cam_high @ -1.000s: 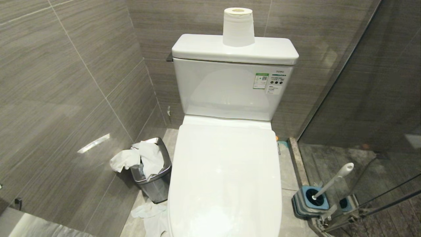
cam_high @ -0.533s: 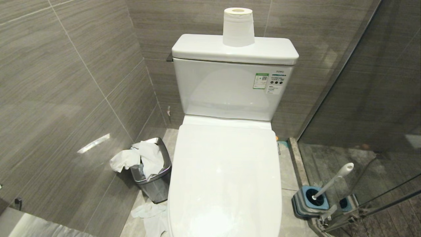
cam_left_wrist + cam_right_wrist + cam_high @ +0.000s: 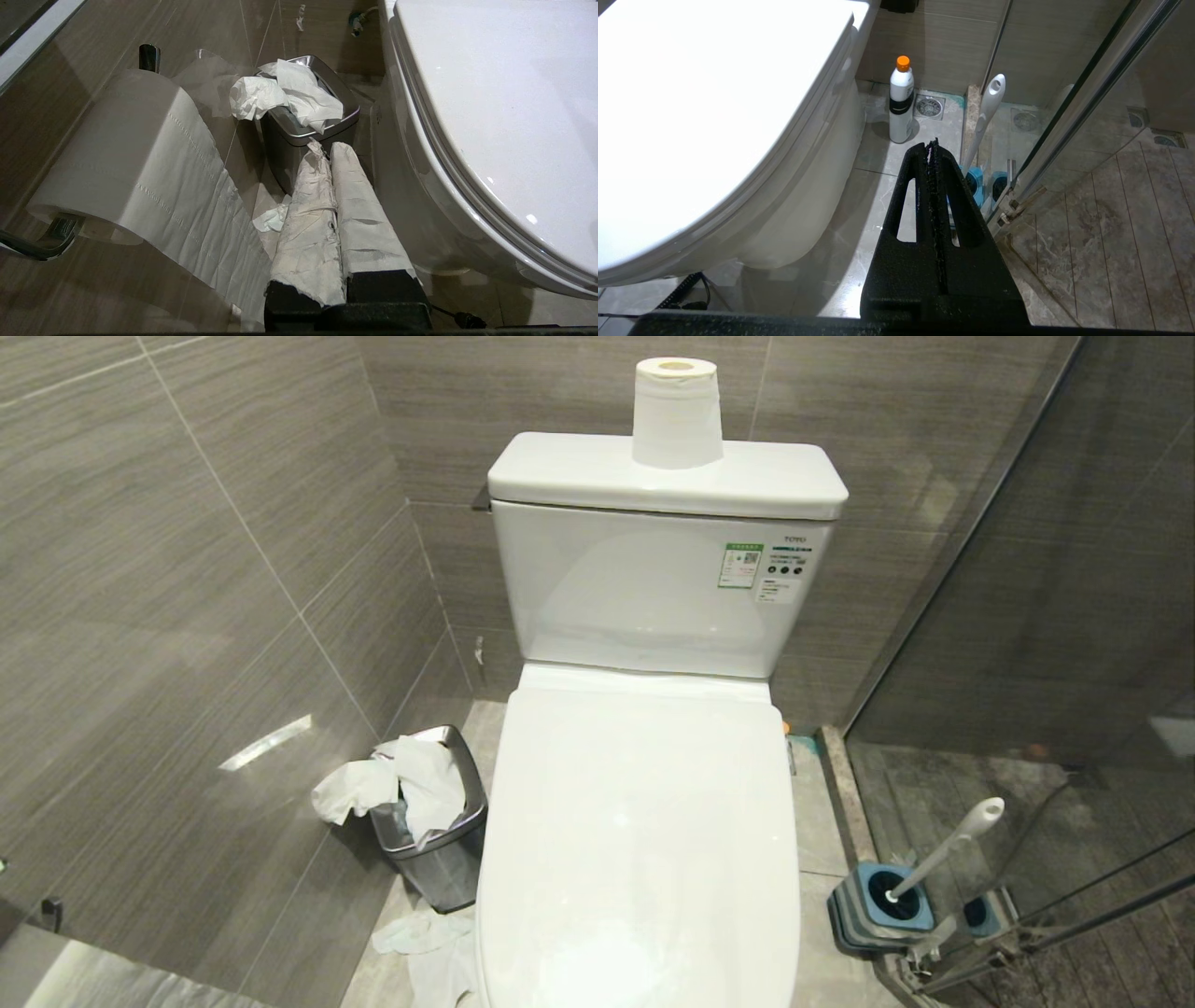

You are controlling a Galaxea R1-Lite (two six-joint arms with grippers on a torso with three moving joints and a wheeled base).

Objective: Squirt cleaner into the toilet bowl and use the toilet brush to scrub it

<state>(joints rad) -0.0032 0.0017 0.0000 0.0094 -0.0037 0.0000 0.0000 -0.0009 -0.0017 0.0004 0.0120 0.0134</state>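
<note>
Hiding the toilet bowl, the shut lid (image 3: 639, 840) fills the head view, where neither arm shows, while the wrist views show the left gripper (image 3: 325, 148) and right gripper (image 3: 933, 145) clenched on nothing, the toilet brush (image 3: 984, 122) upright in its holder (image 3: 876, 905), and a bottle (image 3: 901, 105) beyond.

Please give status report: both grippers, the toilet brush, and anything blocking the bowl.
Left gripper and right gripper shut, empty. Toilet brush in its holder. Toilet lid closed over the bowl.
</note>
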